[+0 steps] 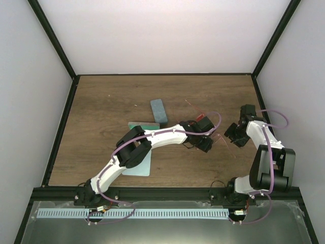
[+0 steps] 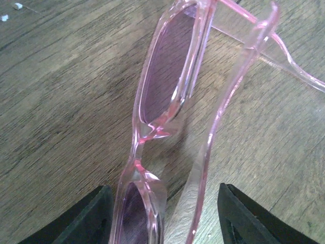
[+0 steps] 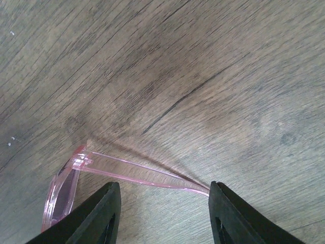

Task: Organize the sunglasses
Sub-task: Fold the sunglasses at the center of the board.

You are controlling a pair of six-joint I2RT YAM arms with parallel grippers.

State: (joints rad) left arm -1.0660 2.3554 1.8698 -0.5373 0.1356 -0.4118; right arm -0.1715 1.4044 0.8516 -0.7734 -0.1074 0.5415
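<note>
The translucent pink sunglasses point(image 1: 222, 138) lie on the wooden table between my two grippers. In the left wrist view their frame point(image 2: 167, 76) and one folded temple run down between my left gripper's point(image 2: 163, 188) fingers, which stand open around them; the lens rim is close to the left finger point(image 2: 89, 216). My right gripper point(image 3: 163, 185) is open too. A pink temple point(image 3: 147, 175) crosses between its fingers, its tip reaching the right finger point(image 3: 228, 213). The red-orange sunglasses point(image 1: 194, 108) show only as thin lines behind the left gripper point(image 1: 204, 144).
A blue-grey case point(image 1: 159, 111) lies shut at mid-table. A green-lined case point(image 1: 142, 125) sits partly under the left arm. A pale teal cloth point(image 1: 138, 165) lies near the left arm's elbow. The right gripper point(image 1: 231, 134) is near the table's right edge.
</note>
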